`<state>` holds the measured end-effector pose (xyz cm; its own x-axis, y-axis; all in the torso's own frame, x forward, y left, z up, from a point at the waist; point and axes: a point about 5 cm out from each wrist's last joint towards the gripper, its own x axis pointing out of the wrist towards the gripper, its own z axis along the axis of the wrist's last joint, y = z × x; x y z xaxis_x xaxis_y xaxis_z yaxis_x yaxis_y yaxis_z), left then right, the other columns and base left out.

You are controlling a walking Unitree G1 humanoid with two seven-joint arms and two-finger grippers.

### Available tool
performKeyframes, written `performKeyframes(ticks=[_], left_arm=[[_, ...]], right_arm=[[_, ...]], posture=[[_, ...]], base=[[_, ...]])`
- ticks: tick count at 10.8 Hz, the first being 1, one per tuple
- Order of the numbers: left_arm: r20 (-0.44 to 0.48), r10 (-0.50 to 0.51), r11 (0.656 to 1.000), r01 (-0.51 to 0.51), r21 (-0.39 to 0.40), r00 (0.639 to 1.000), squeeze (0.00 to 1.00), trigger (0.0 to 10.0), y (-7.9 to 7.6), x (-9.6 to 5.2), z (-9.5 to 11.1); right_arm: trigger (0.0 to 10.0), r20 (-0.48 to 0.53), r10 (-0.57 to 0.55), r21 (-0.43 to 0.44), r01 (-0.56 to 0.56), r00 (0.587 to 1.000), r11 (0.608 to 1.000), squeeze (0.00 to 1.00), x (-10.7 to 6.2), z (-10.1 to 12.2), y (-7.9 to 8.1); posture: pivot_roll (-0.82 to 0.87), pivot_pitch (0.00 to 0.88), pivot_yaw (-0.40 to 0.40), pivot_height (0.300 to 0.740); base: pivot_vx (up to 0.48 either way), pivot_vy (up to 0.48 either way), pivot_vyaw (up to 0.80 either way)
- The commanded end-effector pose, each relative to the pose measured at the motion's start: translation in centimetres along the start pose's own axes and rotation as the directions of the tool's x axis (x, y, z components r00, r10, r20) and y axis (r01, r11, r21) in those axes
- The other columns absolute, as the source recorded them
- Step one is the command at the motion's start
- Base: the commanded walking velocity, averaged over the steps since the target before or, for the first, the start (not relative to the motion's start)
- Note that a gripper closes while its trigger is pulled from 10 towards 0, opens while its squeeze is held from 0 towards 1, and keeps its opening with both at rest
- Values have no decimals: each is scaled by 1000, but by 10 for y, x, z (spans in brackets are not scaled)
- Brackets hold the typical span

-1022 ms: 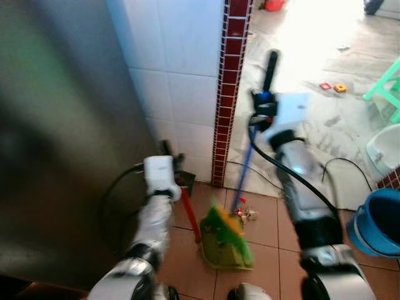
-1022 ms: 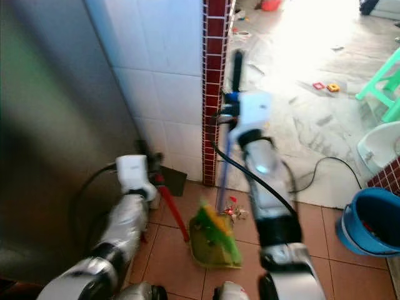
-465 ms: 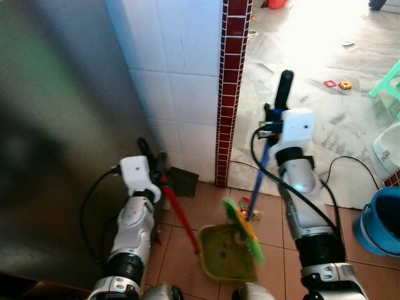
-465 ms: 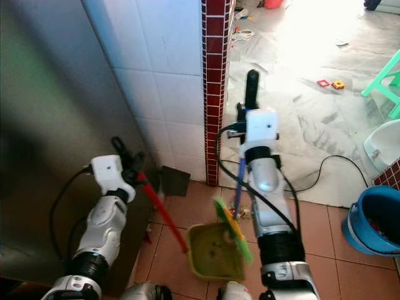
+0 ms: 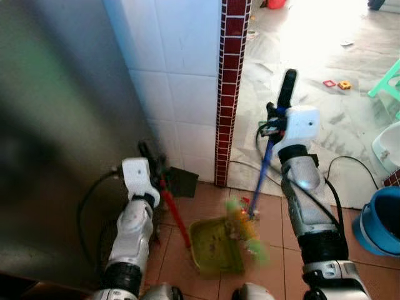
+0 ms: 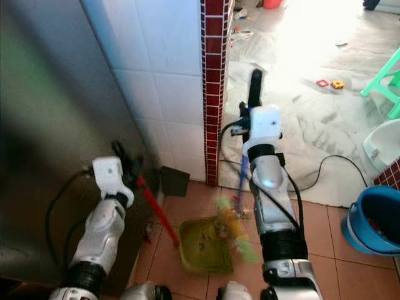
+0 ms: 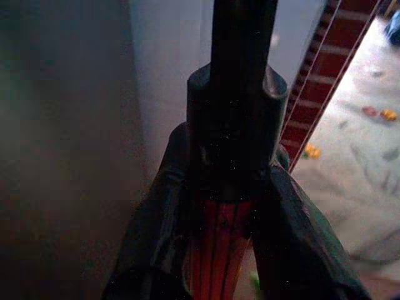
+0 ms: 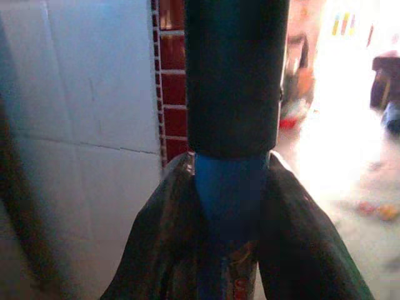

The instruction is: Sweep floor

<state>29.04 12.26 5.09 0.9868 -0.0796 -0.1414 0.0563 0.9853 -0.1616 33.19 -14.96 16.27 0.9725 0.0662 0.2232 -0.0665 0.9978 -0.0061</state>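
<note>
Gripping the red handle of the dustpan (image 5: 215,247), the left gripper (image 5: 152,164) has its fingers pinched round the shaft close against the white tiled wall (image 5: 181,75); that handle slants down and away from the wall to the green pan, flat on the terracotta floor (image 5: 187,262) with its mouth facing right. Just right of the pan, the blurred broom head (image 5: 247,234) meets its lip with small debris. Broom (image 5: 262,181) long axis runs near-upright, blue shaft rising to the right gripper (image 5: 279,112), clamped below the black grip. Next stroke, I judge, goes leftward into the pan
</note>
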Motion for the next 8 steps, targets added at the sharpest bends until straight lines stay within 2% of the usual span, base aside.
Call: performKeyframes(ticks=[1, 2, 3, 5, 6, 7, 8], left_arm=[[-56, 10, 999, -7, 49, 998, 0, 10000, 2, 2, -4], [-145, 36, 997, -25, 79, 989, 0, 10000, 5, 4, -14], [-181, 44, 994, -25, 106, 982, 0, 10000, 5, 5, -19], [-185, 36, 991, -12, 131, 982, 0, 10000, 0, 11, -17], [-201, 24, 992, 2, 126, 979, 0, 10000, -2, 12, -19], [-218, 14, 991, 15, 129, 976, 0, 10000, -4, 11, -22], [-221, -2, 991, 31, 131, 975, 0, 10000, -6, 11, -23]], right_arm=[[10000, 57, 21, 136, -29, 998, 990, 0, 14, 23, 9], [10000, 52, 47, 163, -55, 998, 985, 0, 20, 28, 12], [10000, 78, 61, 178, -74, 995, 981, 0, 23, 37, 12], [10000, 212, 108, 25, -116, 971, 993, 0, 28, 66, 6], [10000, 297, 94, -100, -67, 950, 993, 0, 30, 82, -3], [10000, 319, 80, -183, -21, 944, 983, 0, 31, 84, -10], [10000, 285, 64, -211, -3, 957, 978, 0, 30, 73, -18]], posture=[[-124, 0, 91, 740], [-126, 0, 89, 740], [-126, 0, 88, 740], [-134, 0, 86, 740], [-139, 0, 87, 740], [-138, 0, 86, 740], [-133, 0, 83, 740]], base=[[0, 0, 0], [0, 0, 0], [0, 0, 0], [0, 0, 0], [0, 0, 0], [0, 0, 0], [0, 0, 0]])
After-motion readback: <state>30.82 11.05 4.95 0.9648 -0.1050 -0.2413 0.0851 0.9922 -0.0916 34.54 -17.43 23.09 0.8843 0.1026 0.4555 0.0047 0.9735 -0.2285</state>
